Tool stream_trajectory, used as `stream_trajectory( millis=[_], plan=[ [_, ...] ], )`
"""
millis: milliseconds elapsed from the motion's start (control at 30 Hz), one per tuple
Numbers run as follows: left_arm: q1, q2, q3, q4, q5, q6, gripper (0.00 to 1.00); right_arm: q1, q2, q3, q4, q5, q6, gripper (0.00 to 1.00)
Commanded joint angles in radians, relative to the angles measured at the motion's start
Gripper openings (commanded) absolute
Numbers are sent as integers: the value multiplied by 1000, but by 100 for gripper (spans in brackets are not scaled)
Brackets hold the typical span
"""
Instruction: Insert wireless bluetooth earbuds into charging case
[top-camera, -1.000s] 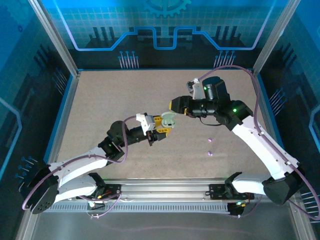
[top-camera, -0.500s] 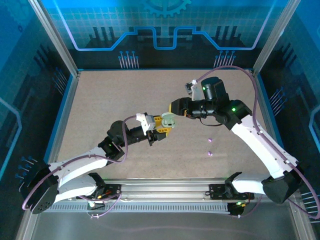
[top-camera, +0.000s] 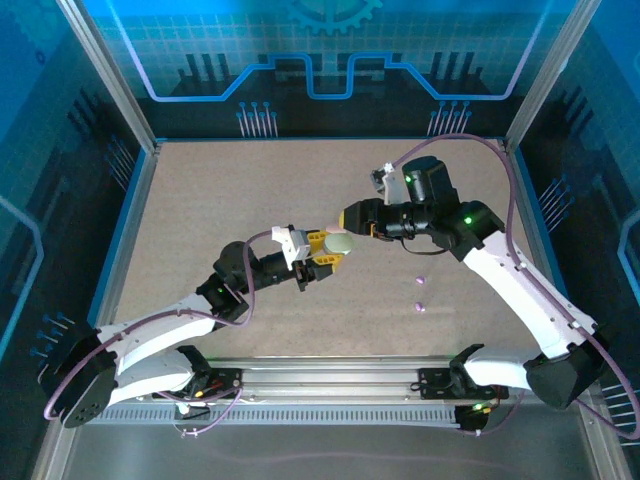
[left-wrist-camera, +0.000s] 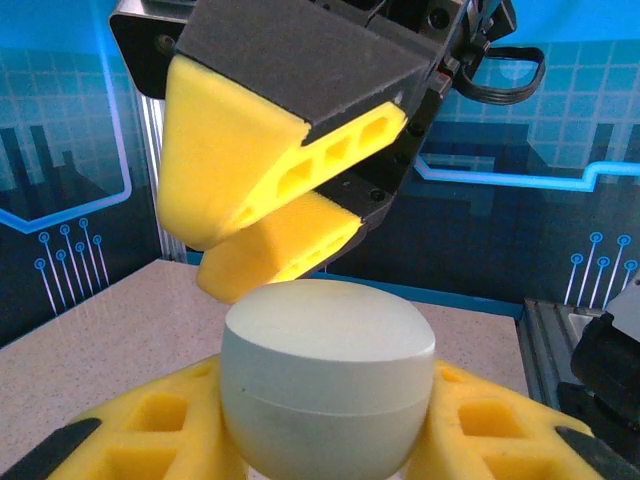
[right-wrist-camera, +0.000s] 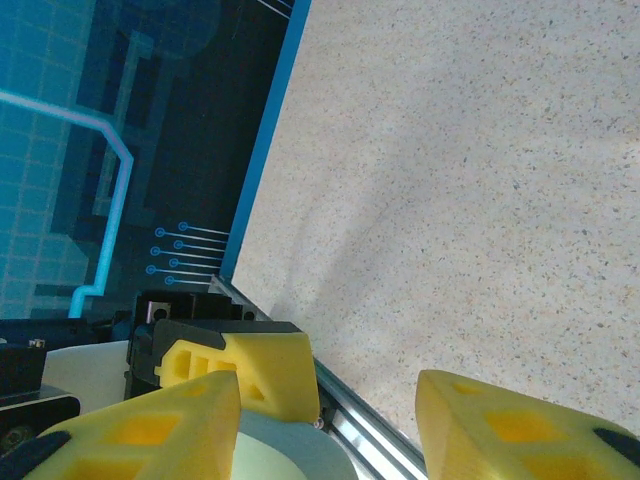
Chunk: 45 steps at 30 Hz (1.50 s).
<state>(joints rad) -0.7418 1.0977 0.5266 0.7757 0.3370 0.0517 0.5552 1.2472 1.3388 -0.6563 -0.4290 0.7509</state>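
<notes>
Top view: the left gripper (top-camera: 330, 252) is clamped on a pale, pebble-shaped case (top-camera: 341, 243) and holds it above the middle of the table (top-camera: 200, 220). The right gripper (top-camera: 350, 216) reaches in from the right and ends just beside the case, on its far side. A purple earbud (top-camera: 421, 279) lies on the table to the right of both grippers, well apart from the case. A second earbud (top-camera: 420, 307) lies just nearer the bases. Both are too small for their shape to be made out. Left wrist view: the case (left-wrist-camera: 325, 370) sits upright between the left fingers (left-wrist-camera: 150, 440), its two halves meeting at a seam below the domed top. Its underside is cut off by the lower edge, and its interior is hidden. The right fingers (left-wrist-camera: 285, 140) hang just over the dome, one seen above the other. Whether the lower one touches the case cannot be told. Right wrist view: the right fingers (right-wrist-camera: 140, 430) stand wide apart, gripping nothing. Between them are a left finger (right-wrist-camera: 245, 365) and a pale sliver of the case (right-wrist-camera: 290, 452), mostly cut off at the bottom.
</notes>
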Motion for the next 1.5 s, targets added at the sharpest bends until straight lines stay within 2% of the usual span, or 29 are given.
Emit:
stream_trajectory(
  millis=[0,167,333,400,533,633,833,1000,1167,1233,1400,1467],
  plan=[
    [-7,0,35,51,-10,-8,26,-8,-19,-15,-20,-27,-19,51],
    [-7,-2,39,58,-15,-9,26,-13,-37,-21,-25,-33,-41,51],
    [-7,-9,41,71,-15,-20,26,-55,-112,-86,57,-57,-11,52],
    [-7,-14,43,77,-16,-25,26,-88,-148,-141,139,-121,35,52],
    [-7,-20,48,85,-11,-32,26,-146,-163,-246,367,-336,176,52],
    [-7,-20,55,93,-9,-38,26,-134,-125,-218,351,-412,164,53],
    [-7,-18,54,112,-15,-41,26,-106,-64,-191,289,-463,136,52],
    [-7,-19,51,123,-32,-38,26,-89,-57,-225,378,-553,171,50],
    [-7,-18,45,123,-40,-31,26,-74,-53,-228,386,-608,168,48],
    [-7,-18,42,123,-41,-30,26,-74,-53,-230,385,-609,168,46],
    [-8,-21,51,97,-18,-27,26,-77,-44,-227,378,-565,167,25],
    [-7,-21,58,72,-9,-23,29,-78,-39,-228,382,-552,169,20]
  ],
)
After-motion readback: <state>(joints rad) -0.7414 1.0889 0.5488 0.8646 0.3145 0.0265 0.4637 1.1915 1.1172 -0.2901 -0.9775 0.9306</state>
